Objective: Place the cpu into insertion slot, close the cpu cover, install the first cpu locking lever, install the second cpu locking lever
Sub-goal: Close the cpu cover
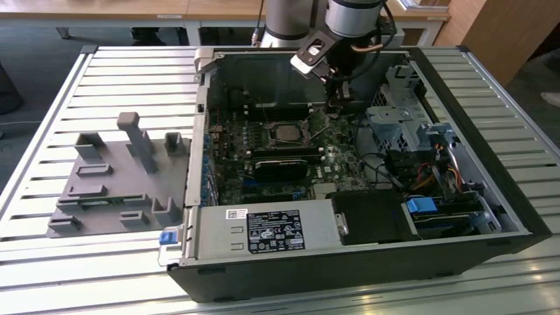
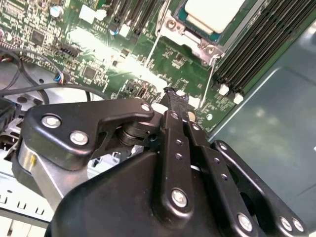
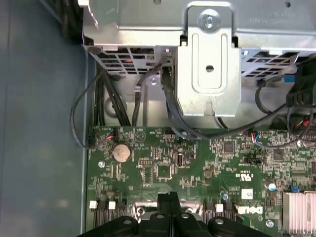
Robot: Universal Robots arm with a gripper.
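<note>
1. Black linkage bars and bolts of your two-fingered gripper point(image 2: 178, 104) sit closest to the lens in both wrist views. Its slim black fingers are pressed together at the tips, and you can see nothing between them.
2. In the exterior view the gripper point(image 1: 338, 104) hangs low inside the open black computer case point(image 1: 350, 272), just above the green motherboard point(image 3: 163, 168).
3. Your cpu point(image 2: 213, 12), a small flat square chip with a silver-grey metal top, lies in the socket. It is near the fingertips but apart from them. In the exterior view the cpu point(image 1: 284, 133) is to the exterior view's left of the gripper.
4. The cpu cover point(image 2: 190, 33), a thin silvery metal frame, lies around the chip, whose top shows through its square window.
5. Two thin wire levers point(image 2: 213, 74) reach out from the frame towards the fingers and look lifted off the board. They stand between gripper and socket.
6. Black memory slots point(image 2: 256, 49) run beside the socket. A long black rectangular card point(image 1: 280, 165) lies just beyond it, nearer the exterior camera.
7. A round silver coin battery point(image 3: 122, 152), looping black cables point(image 3: 168, 101) and a folded silver drive cage point(image 3: 210, 64) lie past the fingertips.
8. Outside the case, a grey moulded fixture point(image 1: 114, 177) stands on the slatted metal table point(image 1: 88, 79).
</note>
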